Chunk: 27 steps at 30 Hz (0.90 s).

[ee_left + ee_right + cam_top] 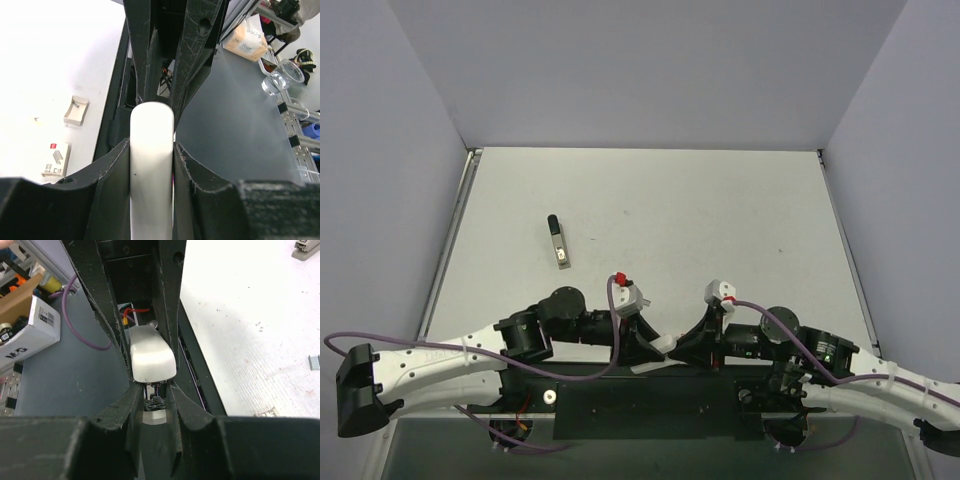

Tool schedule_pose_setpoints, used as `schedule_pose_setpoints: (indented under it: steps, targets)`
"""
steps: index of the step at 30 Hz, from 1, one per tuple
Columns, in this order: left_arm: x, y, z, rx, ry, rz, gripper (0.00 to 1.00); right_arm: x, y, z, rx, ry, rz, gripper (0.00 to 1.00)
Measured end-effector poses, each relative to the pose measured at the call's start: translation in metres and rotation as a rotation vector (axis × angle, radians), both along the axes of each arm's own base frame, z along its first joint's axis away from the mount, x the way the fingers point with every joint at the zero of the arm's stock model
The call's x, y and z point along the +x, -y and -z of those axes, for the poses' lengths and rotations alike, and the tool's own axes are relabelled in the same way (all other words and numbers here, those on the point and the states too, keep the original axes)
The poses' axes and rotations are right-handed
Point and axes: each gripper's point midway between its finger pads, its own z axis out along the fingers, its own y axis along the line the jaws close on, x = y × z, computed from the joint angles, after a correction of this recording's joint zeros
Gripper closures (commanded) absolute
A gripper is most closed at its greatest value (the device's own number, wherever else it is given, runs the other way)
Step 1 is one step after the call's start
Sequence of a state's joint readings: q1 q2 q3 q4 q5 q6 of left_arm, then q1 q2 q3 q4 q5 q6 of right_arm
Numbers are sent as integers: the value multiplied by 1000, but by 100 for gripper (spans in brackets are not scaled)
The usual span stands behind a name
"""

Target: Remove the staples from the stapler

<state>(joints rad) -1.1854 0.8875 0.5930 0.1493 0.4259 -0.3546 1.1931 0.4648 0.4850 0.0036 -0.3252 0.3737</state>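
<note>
The stapler (661, 347) hangs between both arms above the table's near edge. In the left wrist view its white top bar (151, 150) runs straight up between the fingers of my left gripper (152, 146), which is shut on it from both sides. In the right wrist view the rounded white end (151, 355) sits above my right gripper (155, 387), whose jaws are shut on the black-and-silver metal part (156, 402) underneath. My left gripper (648, 350) and right gripper (686, 350) face each other. A short grey strip of staples (314, 361) lies on the table near the middle of its near side.
A grey-and-black stapler-like object (557, 242) lies on the table at the left. A small open white box (76, 110) and a flat white packet with a red mark (56, 159) rest near the table's near edge. The black mounting plate (650, 395) lies beneath the grippers.
</note>
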Motion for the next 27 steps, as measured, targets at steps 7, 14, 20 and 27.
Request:
schedule_pose_setpoints:
  steps: [7, 14, 20, 27]
  targets:
    - [16, -10, -32, -103, 61, -103, 100, -6, 6, 25, -58, -57, -1, 100]
    - [20, -10, -38, -121, 71, -130, 100, -6, 5, 28, -69, -72, 3, 100]
    - [24, -7, -29, -94, 70, -139, 100, -2, 9, 30, -124, -78, 35, 89]
    - [41, -7, -28, -87, 84, -234, 100, 21, 19, 15, -171, -28, 166, 66]
